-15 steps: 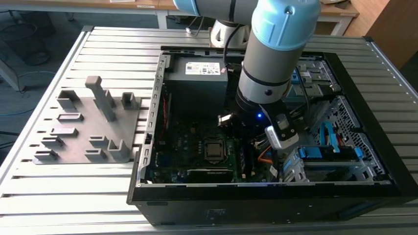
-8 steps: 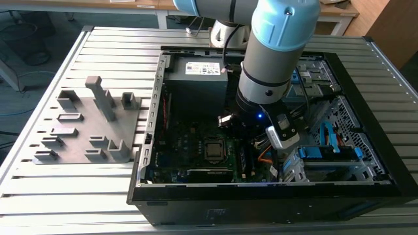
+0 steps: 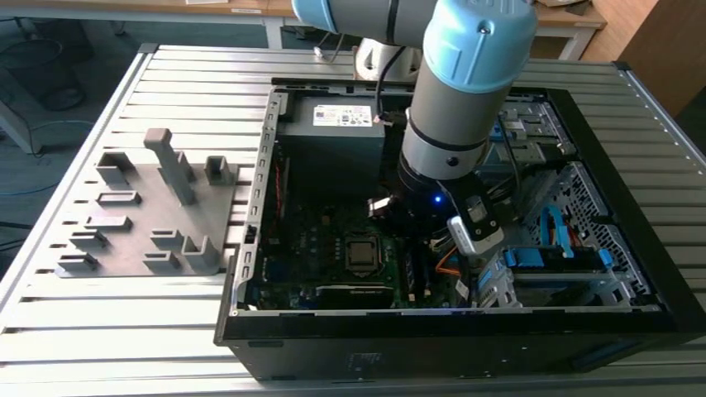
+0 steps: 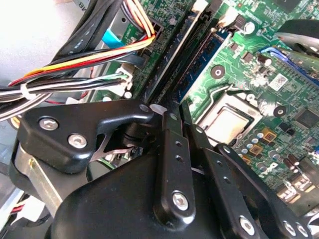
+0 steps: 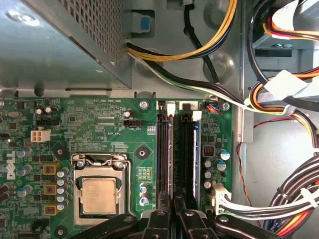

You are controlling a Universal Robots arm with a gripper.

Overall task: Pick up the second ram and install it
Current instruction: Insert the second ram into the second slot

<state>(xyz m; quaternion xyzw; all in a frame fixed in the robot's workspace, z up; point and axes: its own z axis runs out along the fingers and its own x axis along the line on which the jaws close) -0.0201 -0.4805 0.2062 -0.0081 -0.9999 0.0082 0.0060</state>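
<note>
My gripper point(image 5: 174, 204) is down inside the open computer case point(image 3: 364, 347), over the memory slots of the green motherboard point(image 5: 99, 124). In the second wrist view its black fingers point(image 4: 167, 149) are drawn together on a thin dark strip seen edge-on, the second ram point(image 4: 187, 64). The ram point(image 5: 174, 159) runs along the black and blue slots beside the processor socket point(image 5: 99, 194). Whether it sits fully in its slot I cannot tell. In the exterior view the arm's wrist point(image 3: 452, 141) covers the fingers.
A grey fixture plate point(image 3: 144, 223) with upright blocks lies on the slatted table at the exterior view's left. Cable bundles point(image 5: 279, 99) hang close to the slots. The power supply point(image 3: 331, 132) and a drive cage point(image 3: 551, 256) crowd the case.
</note>
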